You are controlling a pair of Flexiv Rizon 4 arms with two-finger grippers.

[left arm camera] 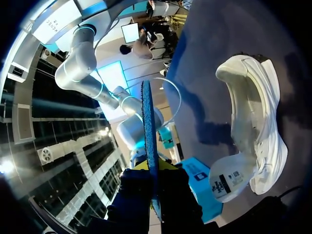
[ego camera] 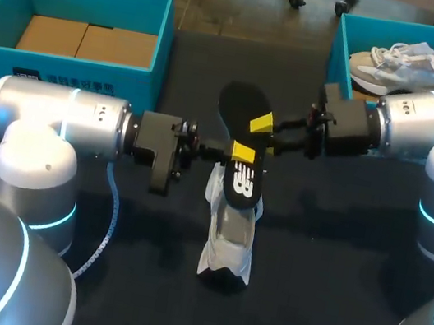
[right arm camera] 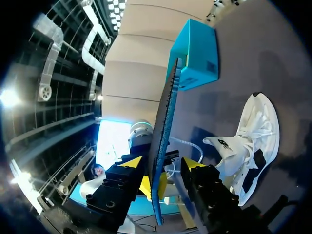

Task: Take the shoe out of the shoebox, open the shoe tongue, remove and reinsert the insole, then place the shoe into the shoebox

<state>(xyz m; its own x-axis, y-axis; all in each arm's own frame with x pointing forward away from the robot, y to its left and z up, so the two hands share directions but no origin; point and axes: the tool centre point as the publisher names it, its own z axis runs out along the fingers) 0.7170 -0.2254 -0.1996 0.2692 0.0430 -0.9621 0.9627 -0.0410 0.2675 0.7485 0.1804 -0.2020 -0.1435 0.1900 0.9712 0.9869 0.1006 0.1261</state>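
The black insole (ego camera: 239,104) is held in the air above the table (ego camera: 332,273), between the two arms. The left gripper (ego camera: 239,154) is closed on it: in the left wrist view the insole (left arm camera: 148,122) stands edge-on and both fingers of this gripper (left arm camera: 152,170) press it from two sides. The right gripper (ego camera: 263,124) is at the insole's other long edge. In the right wrist view the insole (right arm camera: 165,107) passes between the fingers of this gripper (right arm camera: 161,163), but one yellow tip (right arm camera: 192,163) stands apart from it, so the fingers are open and not clamping.

The white shoe (ego camera: 230,231) lies on the dark table under the insole, near the middle. Both wrist views show it beside the gripper, on the cloth (left arm camera: 253,122) (right arm camera: 253,131).

At the far edge of the table stand two blue boxes. The left shoebox (ego camera: 66,70) has brown cardboard (ego camera: 87,41) inside. The right shoebox (ego camera: 340,50) holds a second shoe (ego camera: 417,63). Both boxes are well apart from the shoe on the table, and dark surface shows on all its sides. A white cable (ego camera: 111,220) hangs from the left arm.
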